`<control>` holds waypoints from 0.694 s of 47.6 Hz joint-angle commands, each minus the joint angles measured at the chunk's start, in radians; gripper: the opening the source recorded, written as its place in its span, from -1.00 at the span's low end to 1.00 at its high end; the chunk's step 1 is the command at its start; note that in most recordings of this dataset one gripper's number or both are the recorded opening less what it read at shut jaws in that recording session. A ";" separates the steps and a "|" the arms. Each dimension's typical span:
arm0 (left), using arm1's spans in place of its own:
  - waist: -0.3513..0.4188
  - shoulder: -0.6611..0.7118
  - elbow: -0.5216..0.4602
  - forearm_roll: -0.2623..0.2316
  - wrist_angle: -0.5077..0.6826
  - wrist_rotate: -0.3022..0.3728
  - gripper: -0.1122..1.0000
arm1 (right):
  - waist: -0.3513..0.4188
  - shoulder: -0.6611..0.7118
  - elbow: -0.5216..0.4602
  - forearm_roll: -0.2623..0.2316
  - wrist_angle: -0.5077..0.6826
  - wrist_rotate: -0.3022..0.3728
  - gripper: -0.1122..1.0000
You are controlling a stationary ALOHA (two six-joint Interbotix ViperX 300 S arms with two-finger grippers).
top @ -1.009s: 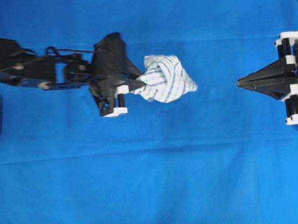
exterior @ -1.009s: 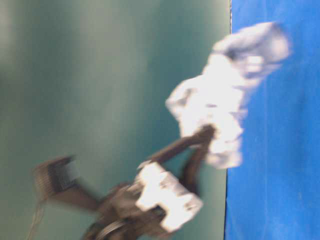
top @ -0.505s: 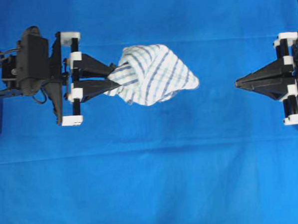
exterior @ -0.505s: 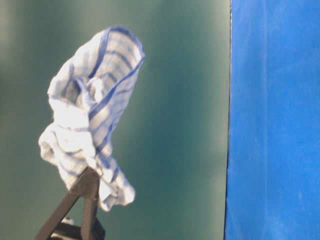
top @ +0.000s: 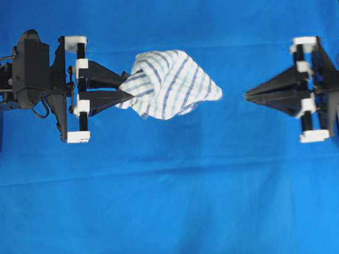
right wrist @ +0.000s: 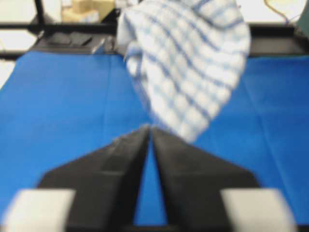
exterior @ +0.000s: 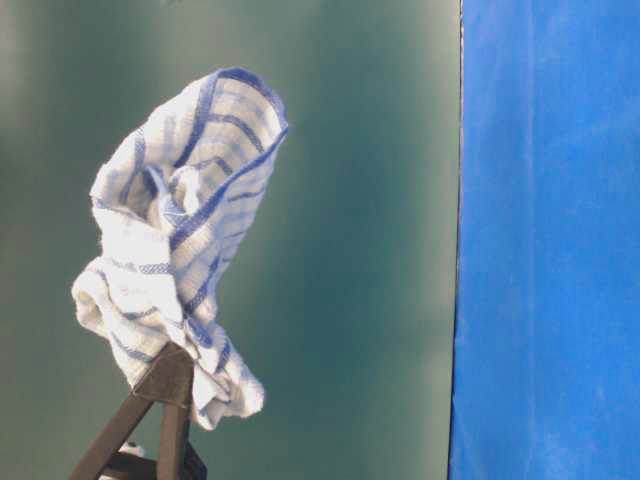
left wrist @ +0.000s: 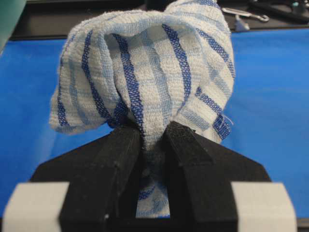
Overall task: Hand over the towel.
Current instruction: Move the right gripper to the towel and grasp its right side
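The towel [top: 170, 84], a white cloth with blue check stripes, hangs bunched in the air above the table, left of centre. My left gripper [top: 125, 86] is shut on its left end. The left wrist view shows the towel [left wrist: 145, 67] pinched between the two black fingers of the left gripper [left wrist: 153, 126], and the table-level view shows the towel [exterior: 170, 240] lifted on the fingertips [exterior: 168, 372]. My right gripper [top: 247, 95] points left at the towel, a short gap from its right tip. Its fingertips meet, nothing between them. In the right wrist view the towel [right wrist: 188, 63] hangs just beyond the right gripper [right wrist: 150, 128].
A large plain blue cloth [top: 173, 206] covers the whole table. Black frame rails and some clutter [right wrist: 67, 38] lie beyond the far table edge.
The right gripper has moved left toward the towel. The left gripper rolled and lifted the towel a second ago and has held almost still over the last half second.
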 commanded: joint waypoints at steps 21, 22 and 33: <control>-0.003 -0.008 -0.020 0.000 -0.011 -0.008 -0.64 | -0.023 0.448 -0.379 -0.006 0.008 -0.031 0.49; -0.003 -0.008 -0.020 0.000 -0.011 -0.009 -0.64 | -0.023 0.462 -0.396 -0.006 0.012 -0.031 0.49; -0.003 -0.009 -0.018 0.000 -0.011 -0.011 -0.64 | -0.023 0.591 -0.532 -0.021 0.051 -0.032 0.49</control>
